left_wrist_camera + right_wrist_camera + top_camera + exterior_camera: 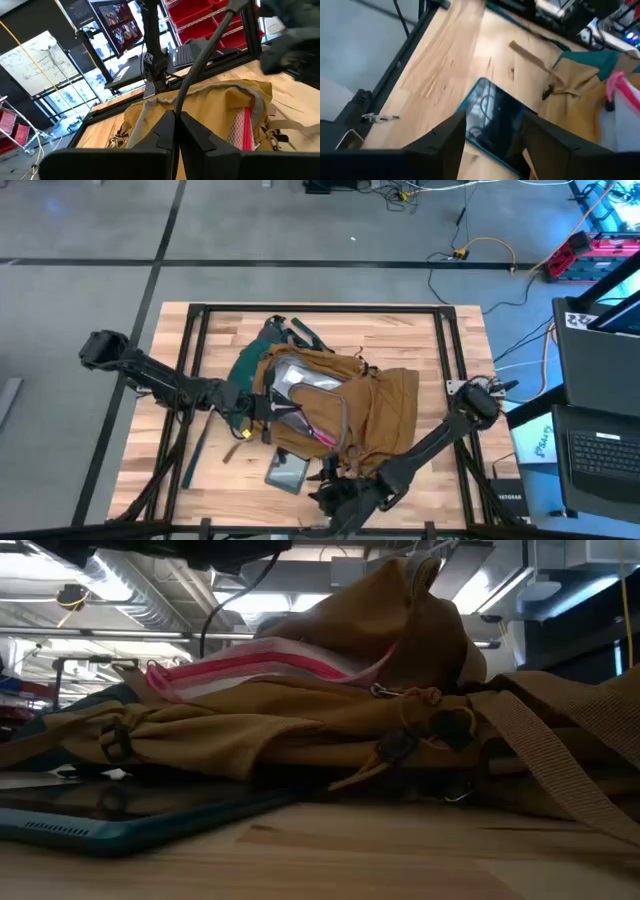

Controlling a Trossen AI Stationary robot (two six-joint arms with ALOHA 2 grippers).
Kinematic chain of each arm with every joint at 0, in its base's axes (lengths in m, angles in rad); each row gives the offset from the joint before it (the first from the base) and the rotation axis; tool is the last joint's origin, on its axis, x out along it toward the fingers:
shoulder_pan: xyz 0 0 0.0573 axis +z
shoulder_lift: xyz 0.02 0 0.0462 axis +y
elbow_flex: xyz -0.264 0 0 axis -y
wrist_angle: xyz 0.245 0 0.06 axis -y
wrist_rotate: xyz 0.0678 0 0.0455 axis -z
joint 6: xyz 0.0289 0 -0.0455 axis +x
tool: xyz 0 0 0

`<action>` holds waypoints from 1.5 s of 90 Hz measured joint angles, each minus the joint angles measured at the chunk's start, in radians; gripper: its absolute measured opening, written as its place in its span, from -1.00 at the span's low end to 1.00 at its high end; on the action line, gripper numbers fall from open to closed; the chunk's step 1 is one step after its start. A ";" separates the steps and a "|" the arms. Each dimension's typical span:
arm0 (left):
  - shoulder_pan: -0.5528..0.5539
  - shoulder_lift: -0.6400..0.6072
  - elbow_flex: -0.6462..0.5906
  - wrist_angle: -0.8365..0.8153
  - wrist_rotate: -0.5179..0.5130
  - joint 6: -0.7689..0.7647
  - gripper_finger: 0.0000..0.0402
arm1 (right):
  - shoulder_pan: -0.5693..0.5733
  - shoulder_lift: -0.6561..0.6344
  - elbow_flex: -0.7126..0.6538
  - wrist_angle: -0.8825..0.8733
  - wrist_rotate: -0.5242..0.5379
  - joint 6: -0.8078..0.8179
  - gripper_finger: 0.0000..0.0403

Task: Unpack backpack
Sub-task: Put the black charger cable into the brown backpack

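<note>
Wooden worktop [460, 360]: nearest you, tablet [287, 472] lies flat at front edge, right pincer [335, 498] just beside it, fingers spread wide, holding nothing. Beyond, backpack [375, 405] lies mid-worktop, mouth open, pink-edged pouch [305, 420] poking out. Left pincer [262, 412] at mouth, fingers pressed together; you cannot tell if fabric is caught. Risk: pull pouch while lining snags and whole backpack drags, shoving tablet off edge.

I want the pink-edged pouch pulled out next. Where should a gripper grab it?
Grip the pink-edged pouch by its pink edge showing in the mouth of the backpack, coming from the table's front, where the mouth opens; the left gripper is nearest. The rest is buried in fabric.
</note>
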 joint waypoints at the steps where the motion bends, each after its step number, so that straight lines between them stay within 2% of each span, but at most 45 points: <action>1: 0.000 0.000 0.000 -0.002 0.000 -0.001 -1.00 | 0.000 -0.008 -0.016 0.013 0.000 -0.002 -0.12; 10: 0.000 0.000 0.000 -0.016 0.000 -0.004 -1.00 | -0.001 -0.101 -0.155 0.128 0.012 -0.015 -0.12; 33: 0.000 0.000 0.000 -0.016 0.000 -0.005 -1.00 | -0.001 -0.378 -0.476 0.372 0.133 -0.039 -0.12; 57: 0.001 0.000 0.000 -0.020 0.000 -0.006 -1.00 | -0.001 -0.521 -0.607 0.385 0.300 -0.012 -0.12; 69: 0.001 0.000 0.000 -0.033 0.000 -0.013 -1.00 | -0.005 -0.524 -0.609 0.346 0.396 0.048 -0.09; 79: 0.001 0.000 0.000 -0.039 0.000 -0.020 -1.00 | -0.026 -0.524 -0.609 0.341 0.355 0.105 0.00; 98: 0.001 0.000 0.000 -0.039 0.000 -0.025 -1.00 | -0.101 -0.510 -0.609 0.292 0.177 0.256 0.32; 113: 0.001 0.000 0.000 -0.047 0.008 -0.032 -1.00 | -0.147 -0.510 -0.609 0.204 0.163 0.303 0.56; 123: 0.001 0.000 0.000 -0.059 0.009 -0.033 -1.00 | -0.171 -0.510 -0.609 0.197 0.160 0.300 0.64; 135: 0.001 0.000 0.000 -0.066 0.010 -0.036 -1.00 | -0.182 -0.510 -0.609 0.197 0.094 0.307 0.64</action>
